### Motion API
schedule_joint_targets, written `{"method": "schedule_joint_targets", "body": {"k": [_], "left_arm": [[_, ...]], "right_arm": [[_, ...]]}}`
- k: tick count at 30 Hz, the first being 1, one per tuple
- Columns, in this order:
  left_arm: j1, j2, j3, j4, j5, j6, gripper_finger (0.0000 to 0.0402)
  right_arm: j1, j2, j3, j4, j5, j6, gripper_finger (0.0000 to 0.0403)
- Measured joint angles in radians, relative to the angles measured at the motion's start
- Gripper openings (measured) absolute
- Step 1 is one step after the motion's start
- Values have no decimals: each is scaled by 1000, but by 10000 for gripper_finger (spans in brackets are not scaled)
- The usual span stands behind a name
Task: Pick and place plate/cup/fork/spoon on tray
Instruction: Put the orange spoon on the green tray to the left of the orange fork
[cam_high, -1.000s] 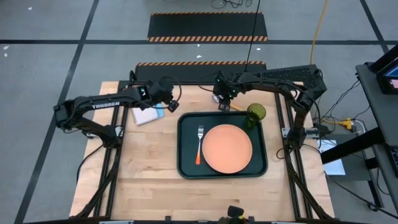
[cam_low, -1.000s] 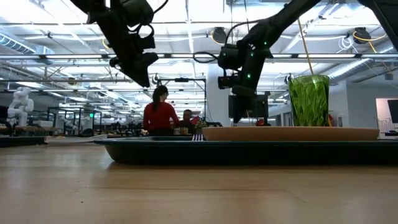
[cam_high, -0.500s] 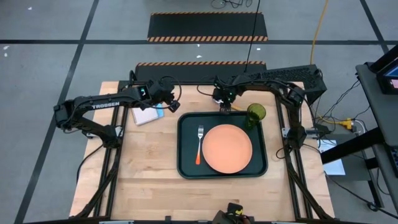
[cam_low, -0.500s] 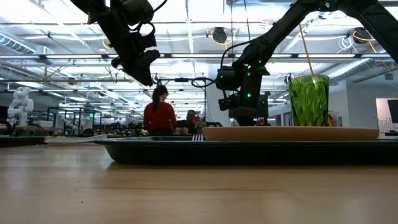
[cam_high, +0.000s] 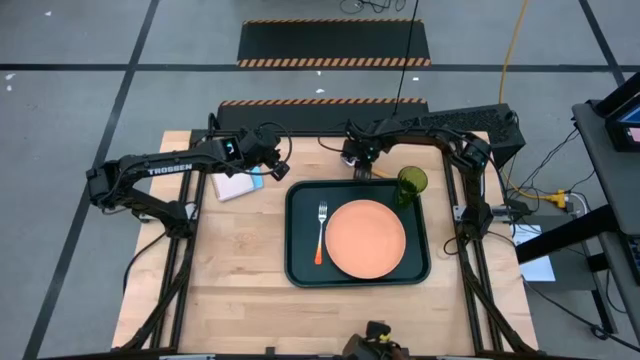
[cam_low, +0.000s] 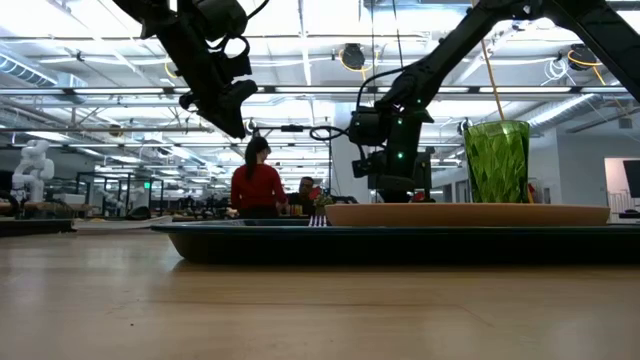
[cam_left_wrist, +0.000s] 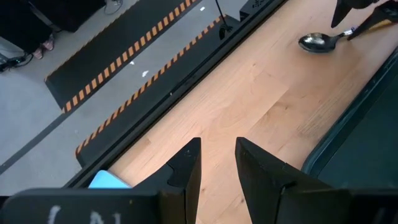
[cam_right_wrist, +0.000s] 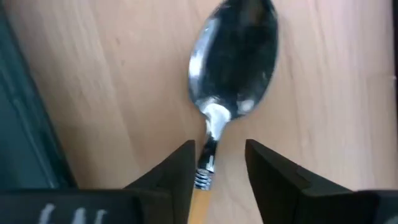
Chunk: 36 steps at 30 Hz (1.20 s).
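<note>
The spoon (cam_right_wrist: 235, 59) lies on the wooden table just beyond the tray's far rim, and it also shows in the left wrist view (cam_left_wrist: 320, 42). My right gripper (cam_right_wrist: 219, 163) is low over it and open, one finger on each side of the spoon's neck (cam_right_wrist: 209, 149), with a gap showing on both sides. In the high view the right gripper (cam_high: 362, 168) hides part of the spoon. The dark tray (cam_high: 300, 262) carries the salmon plate (cam_high: 366, 239), the fork (cam_high: 321, 232) and the green cup (cam_high: 411, 183). My left gripper (cam_high: 277, 172) hovers open and empty off the tray's far left corner.
A blue and white notebook (cam_high: 232, 186) lies on the table left of the tray, under the left arm. Bare wood (cam_high: 240, 270) runs along the tray's left and near sides. A person in red (cam_low: 257, 185) stands in the room beyond the table.
My right gripper has come down toward the table behind the tray, onto the spoon, and has shifted slightly toward the far edge. The spoon, the tray and the things on it have stayed where they were.
</note>
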Motion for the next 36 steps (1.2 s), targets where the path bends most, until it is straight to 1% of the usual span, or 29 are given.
{"method": "schedule_joint_targets", "body": {"k": [6, 10, 14, 18, 22, 29, 36], "left_arm": [[0, 0, 0, 0, 0, 0, 104], [-2, 0, 0, 0, 1, -1, 104], [-14, 0, 0, 0, 8, 0, 104], [-20, 0, 0, 0, 11, 1, 104], [-20, 0, 0, 0, 11, 1, 104], [-20, 0, 0, 0, 11, 1, 104], [-20, 0, 0, 0, 10, 1, 104]], "right_arm": [[-7, 0, -7, 3, -10, 20, 71], [-7, -4, -39, 27, -11, 36, 43], [-9, -8, -71, 48, -12, 44, 37], [-11, -7, -74, 50, -12, 46, 33], [-11, -17, -76, 73, -12, 47, 18], [-12, -66, -80, 93, -11, 55, 3], [-12, -118, -80, 95, -11, 72, 0]]}}
